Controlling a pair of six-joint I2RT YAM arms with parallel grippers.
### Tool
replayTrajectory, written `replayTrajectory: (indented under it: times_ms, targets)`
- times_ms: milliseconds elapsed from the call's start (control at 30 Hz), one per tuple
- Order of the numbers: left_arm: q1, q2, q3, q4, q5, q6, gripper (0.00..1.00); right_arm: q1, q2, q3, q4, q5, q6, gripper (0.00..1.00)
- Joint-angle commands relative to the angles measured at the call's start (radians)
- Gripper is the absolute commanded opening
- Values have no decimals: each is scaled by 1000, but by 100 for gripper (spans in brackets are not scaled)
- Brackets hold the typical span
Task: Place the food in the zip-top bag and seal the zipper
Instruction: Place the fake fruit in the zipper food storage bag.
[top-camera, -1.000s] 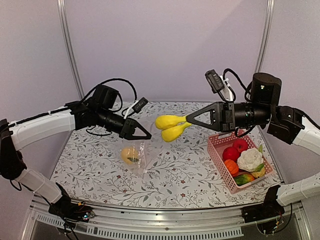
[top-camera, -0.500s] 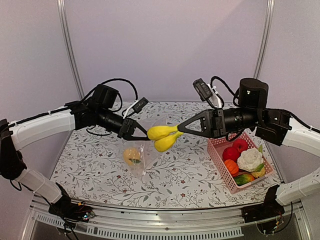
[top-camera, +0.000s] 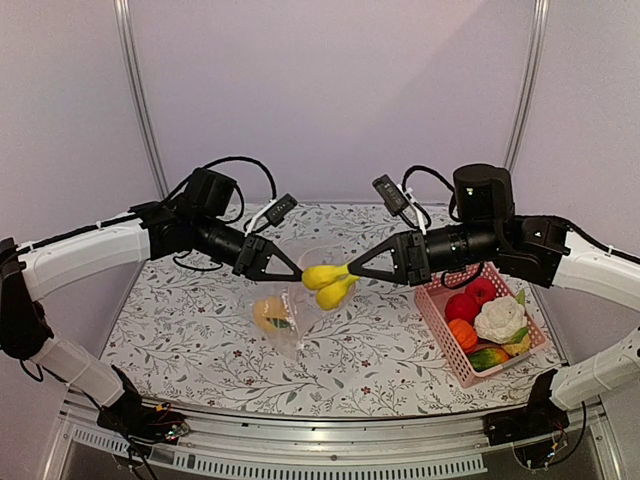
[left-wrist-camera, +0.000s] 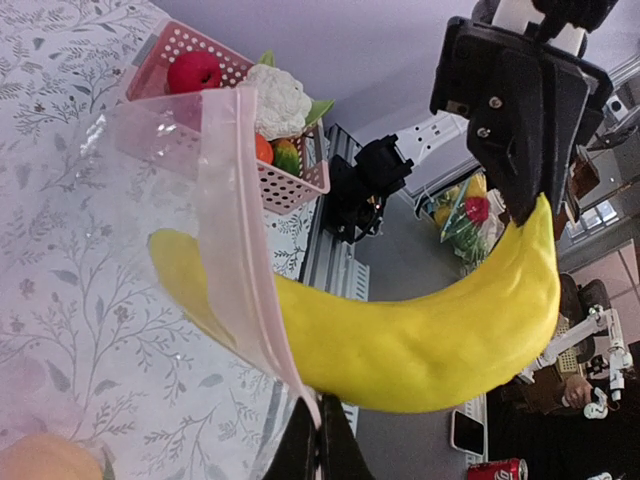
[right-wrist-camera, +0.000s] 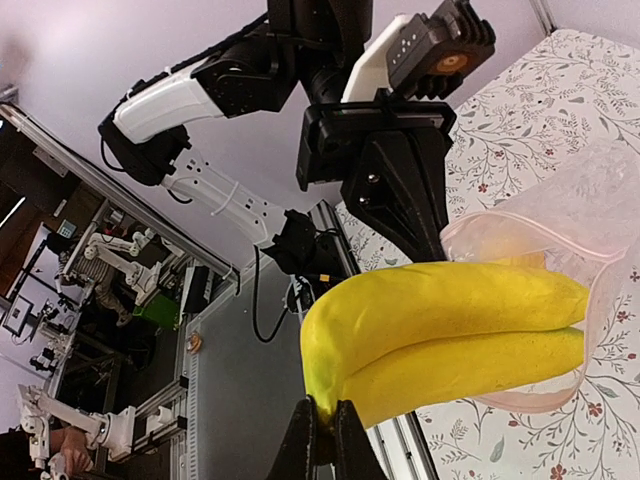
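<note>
Banana's tips at the bag's mouth, carried by its stem end.

Nearest, your left gripper (left-wrist-camera: 320, 452) is pressed together on the zipper (left-wrist-camera: 236, 230), holding up the zip-top bag (top-camera: 300, 320). The film looks floppy and slick, so the stiffer strip is the place to pinch. Just beyond, the banana (left-wrist-camera: 420, 340) seems light, rigid and smooth. Your right gripper (top-camera: 350, 271) nips only its stem, so it could swivel. Farthest, the other food (left-wrist-camera: 278, 100) sits in the pink basket (left-wrist-camera: 290, 190).

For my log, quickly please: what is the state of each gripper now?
Left gripper: closed, holding the zip-top bag by its mouth edge.
Right gripper: closed, holding the banana.
</note>
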Motion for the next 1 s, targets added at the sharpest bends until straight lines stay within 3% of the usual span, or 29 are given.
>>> replayTrajectory:
  times_ms: [0, 400, 733, 967]
  targets:
    - [13, -18, 19, 24, 35, 0, 0, 6, 45, 72, -163, 67, -99, 0]
    - [13, 3, 24, 27, 87, -9, 0, 10, 186, 245, -320, 8, -267, 0]
    - [8, 23, 25, 32, 125, -18, 0, 30, 270, 363, -461, 257, -438, 0]
    - [8, 33, 25, 35, 133, -22, 0, 72, 358, 443, -503, 329, -493, 0]
